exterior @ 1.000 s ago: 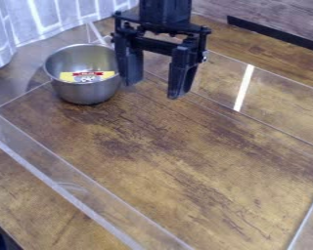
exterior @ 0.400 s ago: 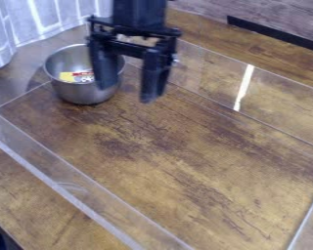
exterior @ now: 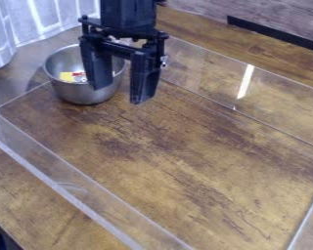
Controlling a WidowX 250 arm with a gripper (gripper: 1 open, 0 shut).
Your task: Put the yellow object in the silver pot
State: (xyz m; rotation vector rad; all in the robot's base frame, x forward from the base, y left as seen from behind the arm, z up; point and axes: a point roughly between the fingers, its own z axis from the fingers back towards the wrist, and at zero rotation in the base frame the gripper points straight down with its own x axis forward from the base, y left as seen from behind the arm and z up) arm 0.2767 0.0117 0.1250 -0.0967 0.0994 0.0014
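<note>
We see 1 black gripper (exterior: 117, 80) hanging above a dark, worn wooden table (exterior: 186, 156), pointing straight down, with its 2 long fingers (exterior: 142, 84) standing well apart and nothing between them. The finger nearer the pot hangs in front of the pot's right side in this view, and the other hangs over bare wood just to the right of it; whether either tip touches the table or the pot we cannot tell from this angle. The silver pot (exterior: 67, 90) stands at the table's upper left, round, shiny and low-walled, upright on the wood. Inside it lies the yellow object (exterior: 75, 75), small and flat, with a red patch on it, resting on the pot's bottom and partly hidden behind the near finger. There appear to be dark marks on the yellow object that might be printing, but the picture is too coarse for us to read any word or brand on it. No other writing shows on the gripper or the pot. A clear panel edge (exterior: 67, 190) runs across the table's lower left, and bright reflections streak the wood at the right. Pale curtain folds (exterior: 35, 20) fill the upper left behind the pot.
</note>
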